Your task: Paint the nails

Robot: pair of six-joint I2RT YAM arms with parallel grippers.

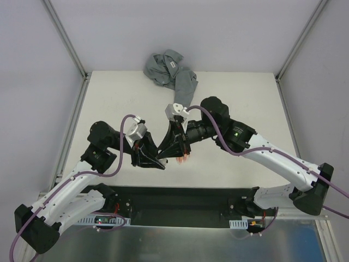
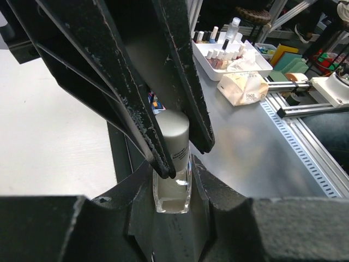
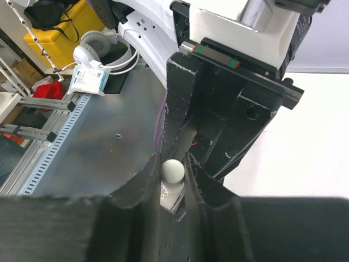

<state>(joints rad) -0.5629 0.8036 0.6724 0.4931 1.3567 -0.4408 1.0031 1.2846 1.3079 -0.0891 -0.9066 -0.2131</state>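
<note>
My left gripper point(image 2: 172, 190) clamps the small clear bottle point(image 2: 173, 183), my right gripper point(image 3: 173, 179) pinches narrow on its cap point(image 2: 174, 131), and the nails point(image 1: 185, 159), likely hard and slick, tip the light mannequin hand point(image 1: 182, 155) lying on the counter point(image 1: 245, 98) just beneath, for brushing, not gripping.

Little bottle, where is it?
Left wrist view, middle: the little bottle sits pinched in the left claw, with the right claw closed around its silver cap.
</note>
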